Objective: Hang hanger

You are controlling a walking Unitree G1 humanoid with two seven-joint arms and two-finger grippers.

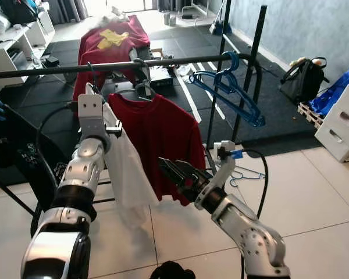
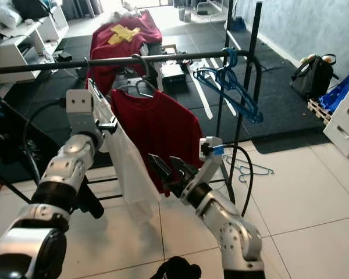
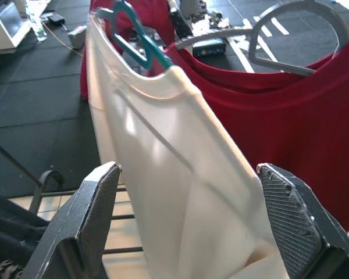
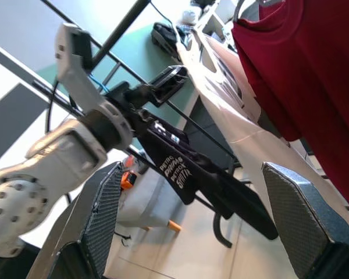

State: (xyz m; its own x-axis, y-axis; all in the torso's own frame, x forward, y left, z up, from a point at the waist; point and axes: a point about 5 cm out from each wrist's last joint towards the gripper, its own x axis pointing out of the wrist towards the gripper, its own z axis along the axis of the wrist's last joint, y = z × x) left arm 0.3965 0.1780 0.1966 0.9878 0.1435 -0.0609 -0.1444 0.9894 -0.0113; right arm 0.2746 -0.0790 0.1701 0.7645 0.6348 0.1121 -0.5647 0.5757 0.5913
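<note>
Hanging white shirt [image 1: 127,168], teal hanger [image 3: 135,38] hook hidden, left tool [image 3: 186,224] open

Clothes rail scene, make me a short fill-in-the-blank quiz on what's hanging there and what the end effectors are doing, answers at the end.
1. The shirt hanging on the grey hanger from the black rail is ____ in colour.
2. The left end effector has its fingers spread around a ____ garment.
3. The empty hangers at the rail's right end are ____ in colour.
4. The right end effector, near the red shirt's hem, holds ____.

Missing words: red; white; blue; nothing
</note>
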